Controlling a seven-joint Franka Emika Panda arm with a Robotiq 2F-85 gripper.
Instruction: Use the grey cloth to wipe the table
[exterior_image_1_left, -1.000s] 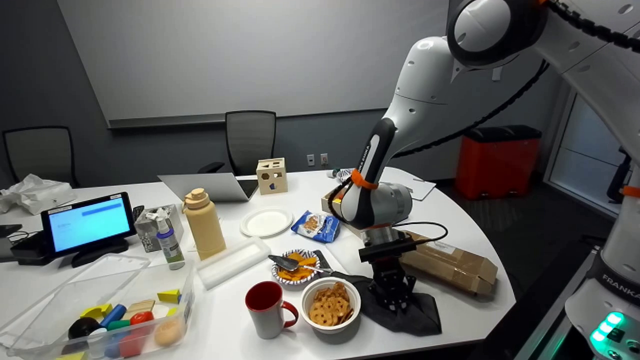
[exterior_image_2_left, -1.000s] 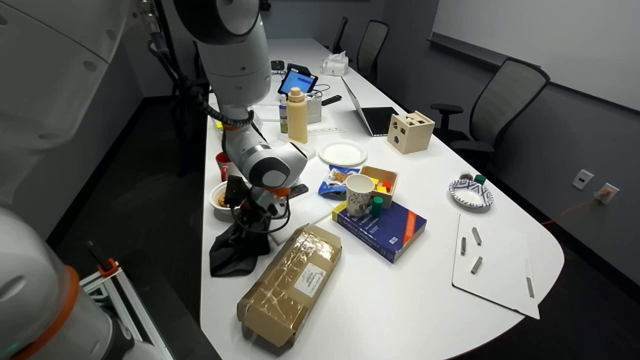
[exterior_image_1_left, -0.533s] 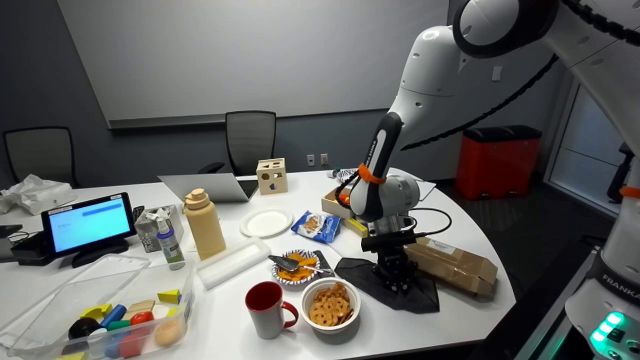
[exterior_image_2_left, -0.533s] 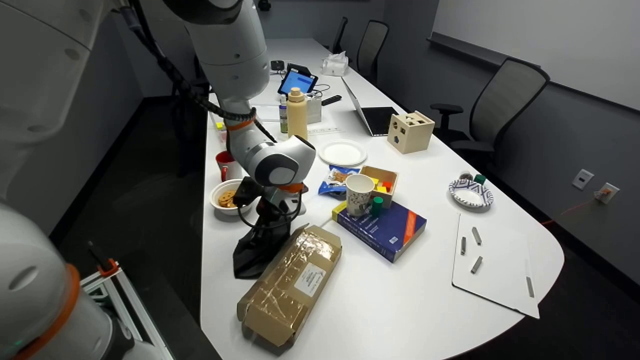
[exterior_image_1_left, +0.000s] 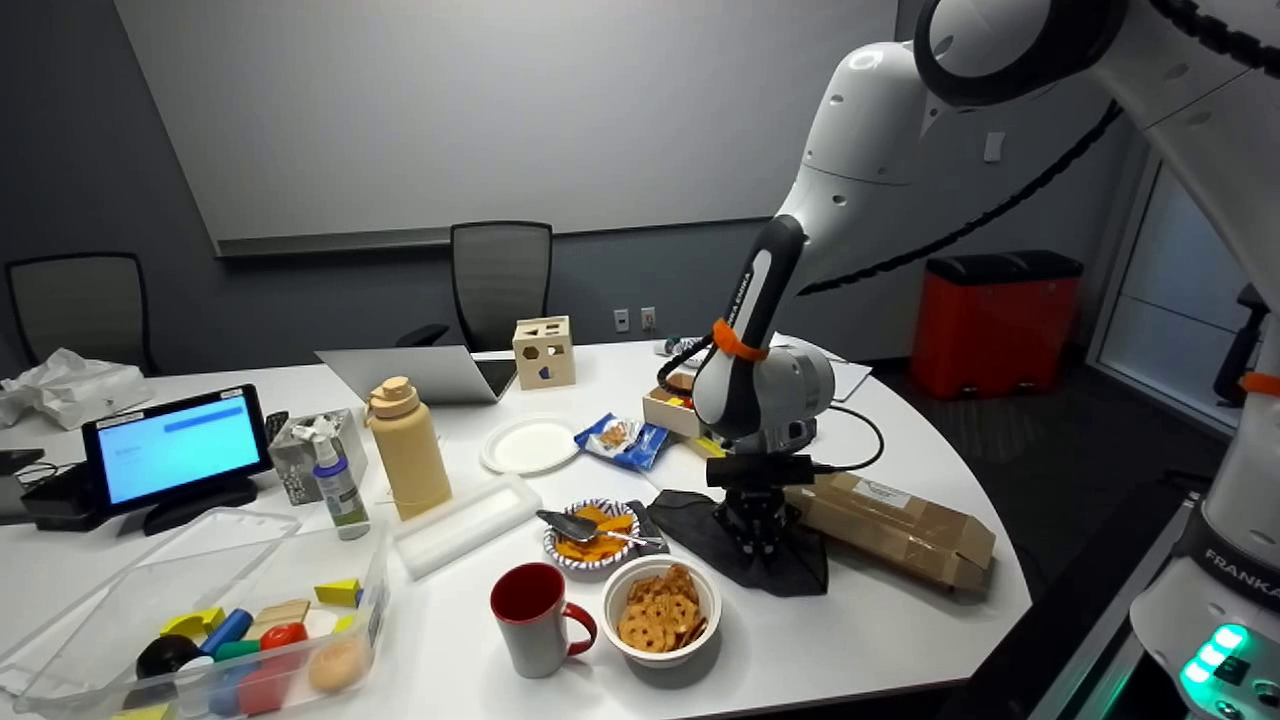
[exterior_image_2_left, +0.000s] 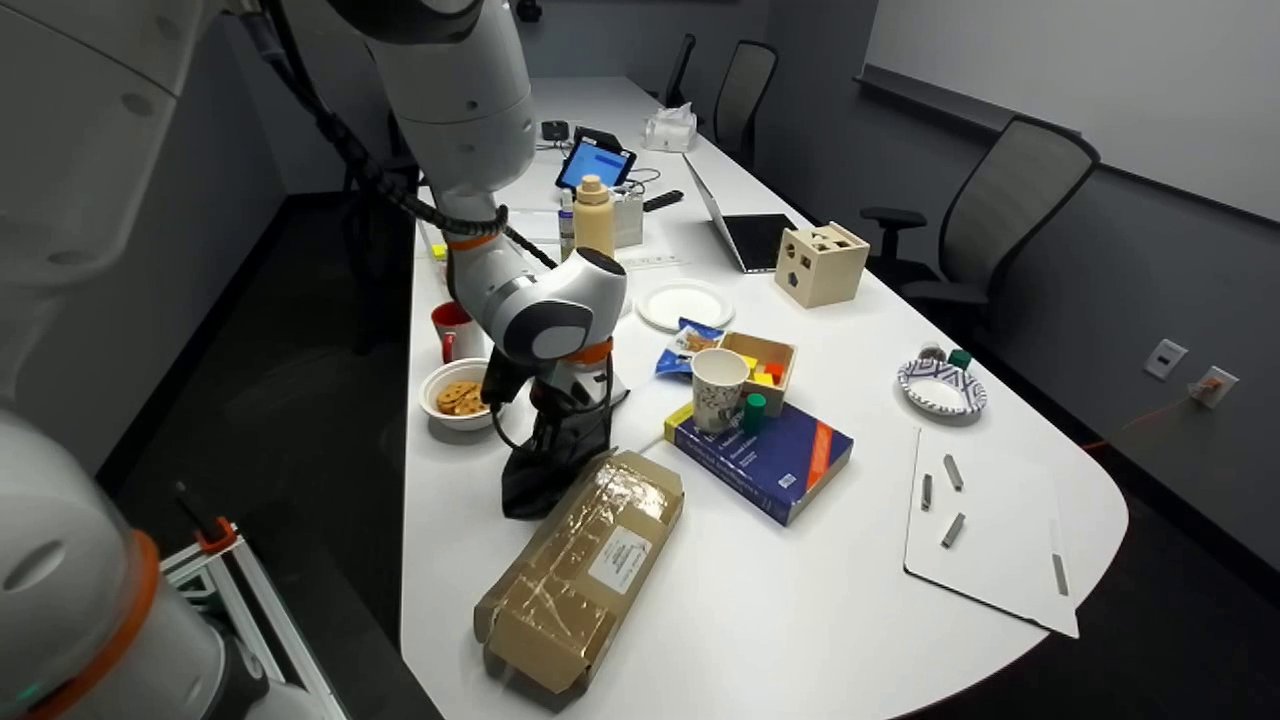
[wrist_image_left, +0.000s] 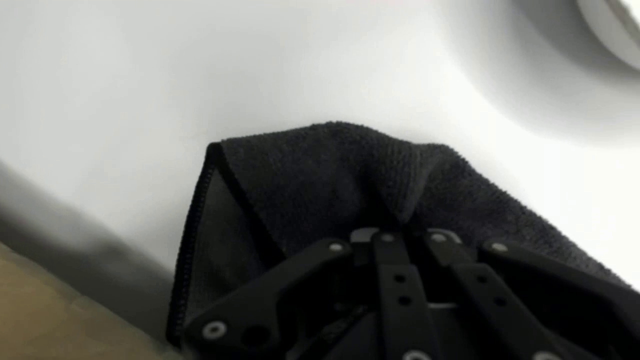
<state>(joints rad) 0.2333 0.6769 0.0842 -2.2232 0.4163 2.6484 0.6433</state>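
Observation:
The dark grey cloth (exterior_image_1_left: 690, 520) lies on the white table (exterior_image_1_left: 870, 640), bunched under my gripper (exterior_image_1_left: 762, 548). In an exterior view part of the cloth (exterior_image_2_left: 545, 480) shows beside the cardboard box, while the arm hides the rest. In the wrist view the cloth (wrist_image_left: 310, 185) spreads out in front of the gripper (wrist_image_left: 407, 237). The fingers are close together with a pinched fold of cloth between them. The fingertips point down at the table, and their very ends are hidden in the cloth.
A cardboard box (exterior_image_1_left: 900, 530) lies right beside the cloth. A bowl of cookies (exterior_image_1_left: 660, 612), a red-and-grey mug (exterior_image_1_left: 535, 620) and a bowl of orange chips (exterior_image_1_left: 590, 535) stand near it. A blue snack bag (exterior_image_1_left: 622, 441) and a blue book (exterior_image_2_left: 765, 460) lie further back.
My gripper has dragged the cloth away from the table's near edge and the cookie bowl, toward the table's middle. The blue snack bag has shifted slightly away from the arm.

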